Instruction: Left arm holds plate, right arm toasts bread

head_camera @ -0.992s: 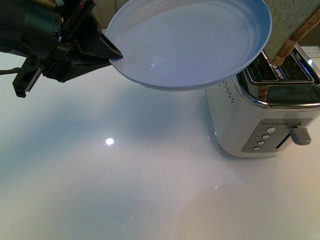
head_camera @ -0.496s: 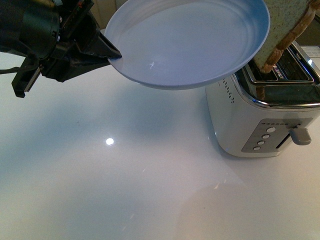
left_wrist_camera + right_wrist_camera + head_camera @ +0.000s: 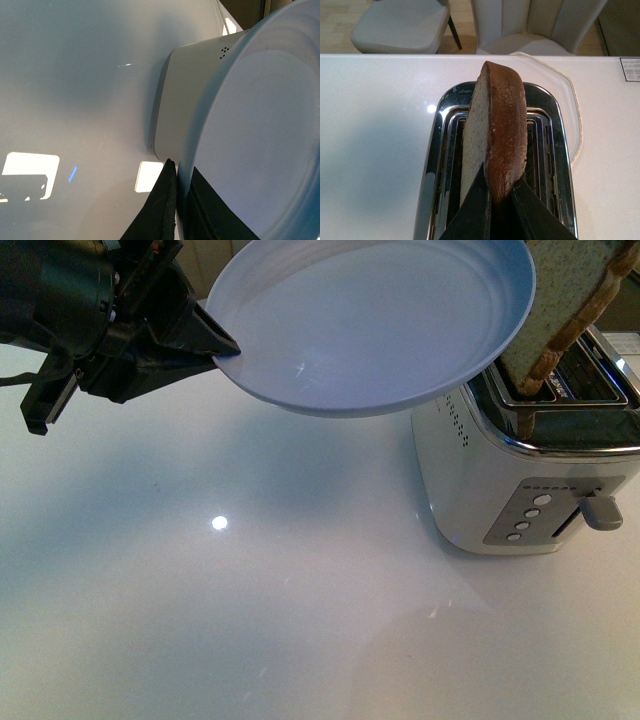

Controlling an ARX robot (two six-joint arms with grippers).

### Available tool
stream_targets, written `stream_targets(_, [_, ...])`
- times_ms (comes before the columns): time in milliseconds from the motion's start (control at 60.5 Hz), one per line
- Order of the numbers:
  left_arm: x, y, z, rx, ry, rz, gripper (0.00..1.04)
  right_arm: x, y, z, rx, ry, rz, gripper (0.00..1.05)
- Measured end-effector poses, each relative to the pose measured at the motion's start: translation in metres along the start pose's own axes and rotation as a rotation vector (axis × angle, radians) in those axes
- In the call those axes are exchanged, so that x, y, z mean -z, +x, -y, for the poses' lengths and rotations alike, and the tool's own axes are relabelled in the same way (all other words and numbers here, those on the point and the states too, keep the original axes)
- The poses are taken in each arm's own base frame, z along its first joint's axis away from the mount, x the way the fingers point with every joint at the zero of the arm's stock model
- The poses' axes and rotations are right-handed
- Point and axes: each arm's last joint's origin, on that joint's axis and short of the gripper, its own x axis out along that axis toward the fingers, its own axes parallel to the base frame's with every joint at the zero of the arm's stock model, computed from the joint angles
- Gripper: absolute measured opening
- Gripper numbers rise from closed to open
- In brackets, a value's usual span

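The pale blue plate [image 3: 370, 320] hangs empty above the white table, partly over the toaster [image 3: 530, 470]. My left gripper [image 3: 225, 345] is shut on its rim at the left; in the left wrist view the black fingers [image 3: 162, 210] pinch the plate [image 3: 250, 140] edge. The bread [image 3: 560, 310] stands tilted over the toaster's slots, its lower corner at the slot nearer the plate. In the right wrist view my right gripper [image 3: 500, 200] is shut on the bread [image 3: 497, 140] by its brown crust, above the chrome slots [image 3: 450, 160]. The right gripper itself is out of the front view.
The silver toaster has a lever [image 3: 600, 510] and several buttons [image 3: 530, 515] on its near face. White chairs [image 3: 400, 25] stand beyond the table's far edge. The toaster stands directly on the table.
The bread has come down and leftward toward the toaster slot. The plate has shifted slightly left with the left gripper.
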Motion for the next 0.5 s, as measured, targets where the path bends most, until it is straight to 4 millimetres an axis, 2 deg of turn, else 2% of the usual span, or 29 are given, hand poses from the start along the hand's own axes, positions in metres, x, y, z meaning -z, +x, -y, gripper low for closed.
stream_targets(496, [0.000,0.001,-0.001,-0.002,-0.002,-0.006,0.03,0.031,0.009,0.001,-0.025,-0.003,-0.057,0.03])
